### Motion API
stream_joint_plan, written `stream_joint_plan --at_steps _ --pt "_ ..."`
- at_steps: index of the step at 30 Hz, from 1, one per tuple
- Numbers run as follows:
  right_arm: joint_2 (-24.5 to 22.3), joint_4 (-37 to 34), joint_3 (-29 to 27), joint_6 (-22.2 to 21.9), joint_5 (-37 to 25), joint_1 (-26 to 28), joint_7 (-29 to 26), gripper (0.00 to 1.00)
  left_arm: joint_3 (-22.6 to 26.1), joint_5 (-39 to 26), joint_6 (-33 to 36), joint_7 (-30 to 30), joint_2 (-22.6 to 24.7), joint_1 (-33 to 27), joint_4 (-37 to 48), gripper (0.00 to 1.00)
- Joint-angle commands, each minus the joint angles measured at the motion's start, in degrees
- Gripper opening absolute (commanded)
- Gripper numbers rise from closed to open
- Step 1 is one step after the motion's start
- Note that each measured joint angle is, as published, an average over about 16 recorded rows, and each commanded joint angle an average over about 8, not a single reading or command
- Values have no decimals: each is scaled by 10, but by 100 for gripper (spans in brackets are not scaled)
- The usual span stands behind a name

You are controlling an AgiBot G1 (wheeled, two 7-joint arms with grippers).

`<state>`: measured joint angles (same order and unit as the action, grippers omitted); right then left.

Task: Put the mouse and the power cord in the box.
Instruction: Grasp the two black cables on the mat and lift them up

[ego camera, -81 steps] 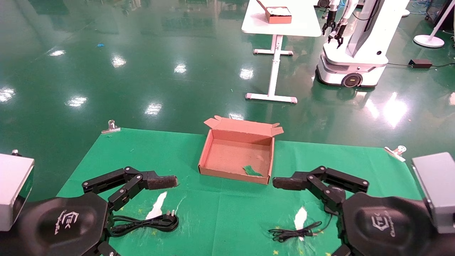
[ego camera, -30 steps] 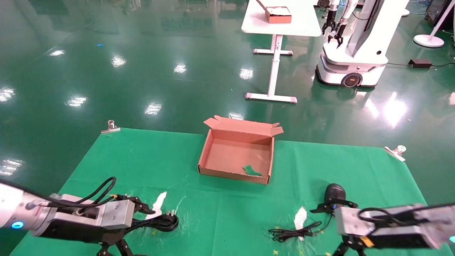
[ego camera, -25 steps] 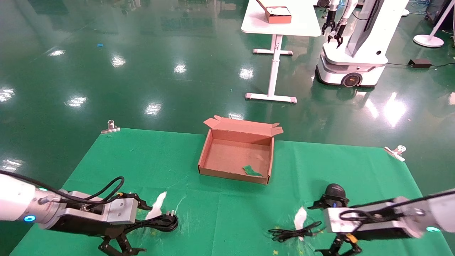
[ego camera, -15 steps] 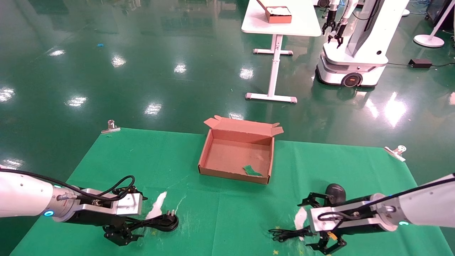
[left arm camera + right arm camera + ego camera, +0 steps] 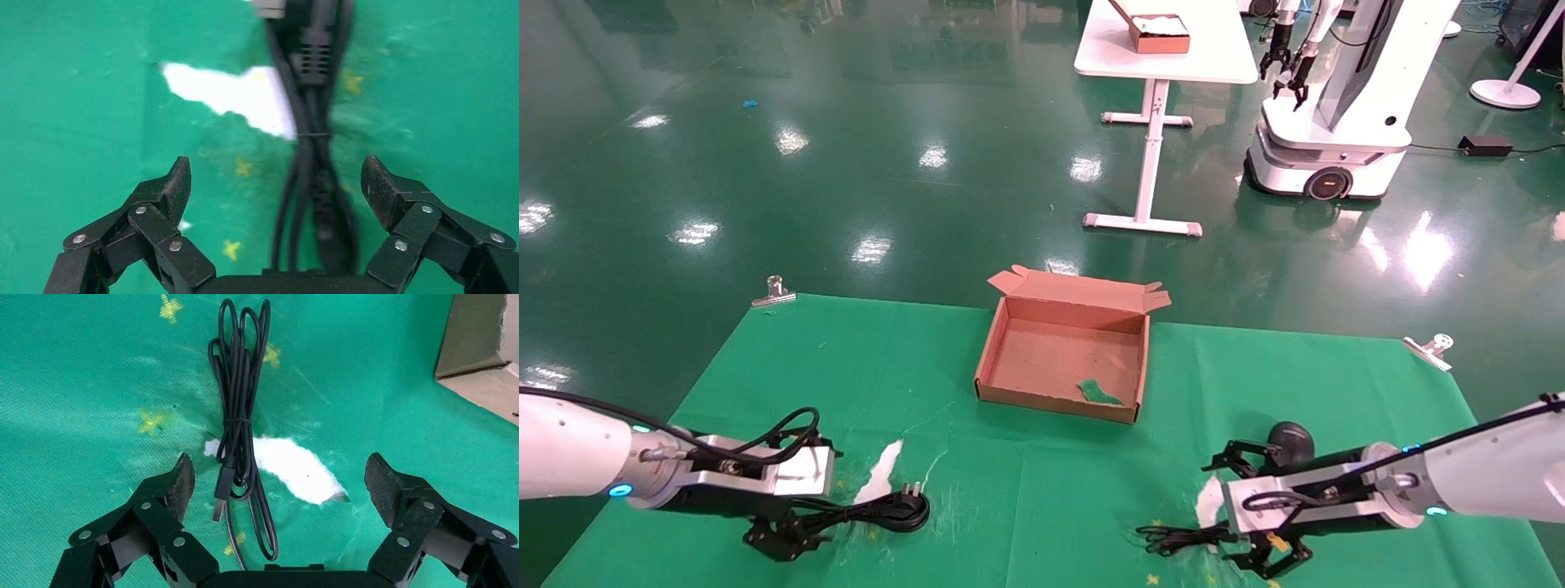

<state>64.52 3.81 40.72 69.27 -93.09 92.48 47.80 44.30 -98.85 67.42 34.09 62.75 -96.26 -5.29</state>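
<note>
Both arms are lowered over the green-covered bench [image 5: 862,359], each set above its own item, presumably so that the two picks can be made side by side. The left end effector [image 5: 275,184] is held with its fingers spread wide on either side of the power cord [image 5: 878,511], which lies in a bundled coil on the bench's near left with its pronged plug turned toward the middle; nothing is gripped yet. The right end effector [image 5: 278,481] is likewise spread open, straddling the thin bundled cable [image 5: 240,410] of the mouse [image 5: 1291,443], whose black body rests just beyond the arm on the near right. The box [image 5: 1065,353] stands open between and beyond the two items, flap tilted back, so a clear drop from above is offered; a green scrap [image 5: 1097,393] lies on its floor. White patches in the cloth and two metal clips [image 5: 774,291] at the far corners are noted. Farther off, a white table and another robot [image 5: 1336,98] stand well apart on the floor, obstructing nothing.
</note>
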Motion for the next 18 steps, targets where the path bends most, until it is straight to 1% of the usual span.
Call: stream_joint_plan --at_steps 1,2,18 --pt "2 -7 1 -2 -1 2 5 0 1 -1 4 8 -1 -3 5 2" --pt "3 -9 1 -2 -2 3 6 0 1 -2 5 9 -1 -4 6 0" --pt "1 -4 0 -1 0 2 4 0 0 0 6 6 -2 -2 2 0"
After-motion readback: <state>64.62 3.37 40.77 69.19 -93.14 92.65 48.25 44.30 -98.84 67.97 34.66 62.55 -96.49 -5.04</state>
